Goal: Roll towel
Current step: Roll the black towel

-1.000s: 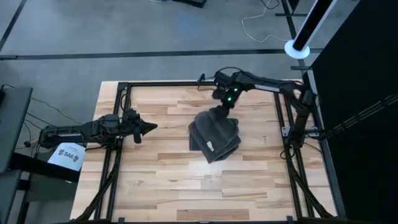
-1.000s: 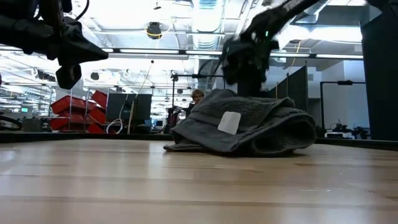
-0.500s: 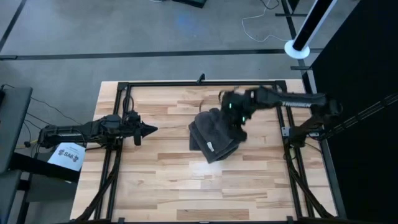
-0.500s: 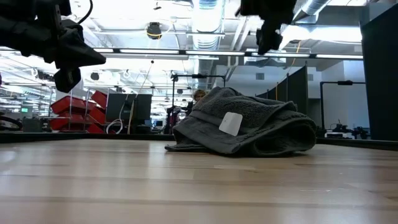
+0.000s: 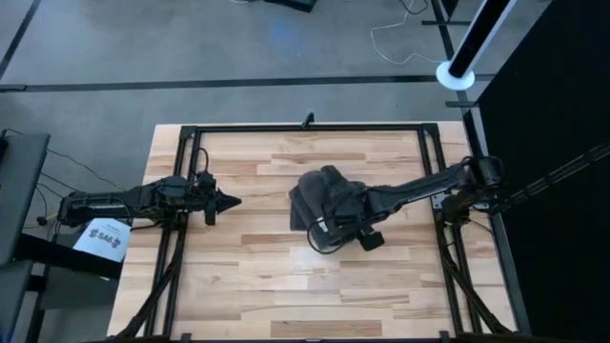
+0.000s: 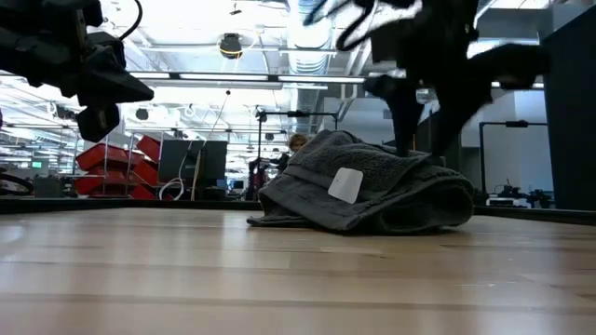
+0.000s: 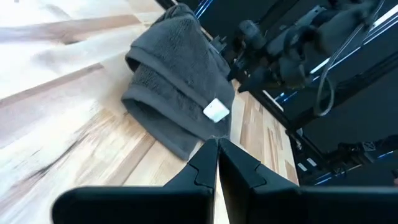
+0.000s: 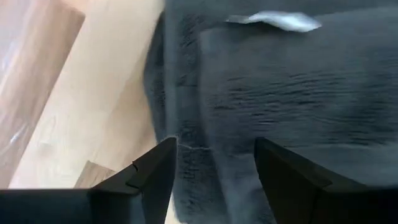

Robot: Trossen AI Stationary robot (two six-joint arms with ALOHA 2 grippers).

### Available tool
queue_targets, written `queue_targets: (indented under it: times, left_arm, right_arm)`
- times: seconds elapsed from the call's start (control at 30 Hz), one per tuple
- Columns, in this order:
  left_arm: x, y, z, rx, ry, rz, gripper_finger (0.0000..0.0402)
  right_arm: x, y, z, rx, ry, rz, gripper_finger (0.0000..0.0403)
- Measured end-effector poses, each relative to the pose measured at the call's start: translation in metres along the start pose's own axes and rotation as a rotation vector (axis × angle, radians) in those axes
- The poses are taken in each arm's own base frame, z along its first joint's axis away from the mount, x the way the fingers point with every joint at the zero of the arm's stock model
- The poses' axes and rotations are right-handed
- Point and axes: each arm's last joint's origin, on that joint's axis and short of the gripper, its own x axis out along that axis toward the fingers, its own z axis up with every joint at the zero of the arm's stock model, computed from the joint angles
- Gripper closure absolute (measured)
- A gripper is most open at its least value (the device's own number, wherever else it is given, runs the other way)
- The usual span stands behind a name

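The wooden table (image 5: pixel 257 276) is made of light planks, with a black frame (image 5: pixel 286 128) along its edges; the dark grey towel (image 5: pixel 324 195) lies bunched on it, right of centre; its white label (image 6: pixel 345 183) faces the low camera.

Towel (image 5: pixel 324 195) mid table (image 5: pixel 248 276), right gripper (image 5: pixel 335 232) above it, left gripper (image 5: pixel 229 199) well left.

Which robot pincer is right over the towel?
The right pincer, open above the dark grey terry towel. The left pincer is shut, waiting off to the side.
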Motion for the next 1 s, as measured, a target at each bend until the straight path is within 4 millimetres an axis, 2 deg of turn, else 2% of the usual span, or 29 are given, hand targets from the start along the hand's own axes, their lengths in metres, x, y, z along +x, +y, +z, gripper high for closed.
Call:
queue_targets:
  times: [0.13,0.3,0.33,0.57,0.67,0.83,1.0]
  left_arm:
    - [0.000,0.000,0.000,-0.002,0.001,-0.007,0.0402]
    - [0.000,0.000,0.000,-0.015,0.003,-0.007,0.0402]
    - [0.000,0.000,0.000,-0.015,0.003,-0.007,0.0402]
    - [0.000,0.001,-0.001,0.023,0.012,0.001,0.0402]
    - [0.000,0.001,-0.001,0.080,0.006,0.011,0.0402]
    - [0.000,0.002,0.001,0.021,-0.038,0.060,0.0402]
    - [0.000,0.002,0.001,-0.016,-0.043,0.065,0.0402]
  right_arm:
    - [0.019,-0.003,0.003,0.007,0.084,-0.098,0.0240]
    - [0.015,-0.010,0.010,0.073,0.060,-0.137,0.0375]
    - [0.012,-0.012,0.010,0.093,0.046,-0.135,0.0388]
    - [0.013,-0.030,0.005,0.354,-0.007,-0.067,0.0400]
    - [0.011,-0.029,0.003,0.474,-0.008,-0.036,0.0401]
    - [-0.003,-0.030,0.006,0.510,-0.051,-0.012,0.0402]
    - [-0.006,-0.040,0.002,0.541,-0.049,-0.018,0.0402]
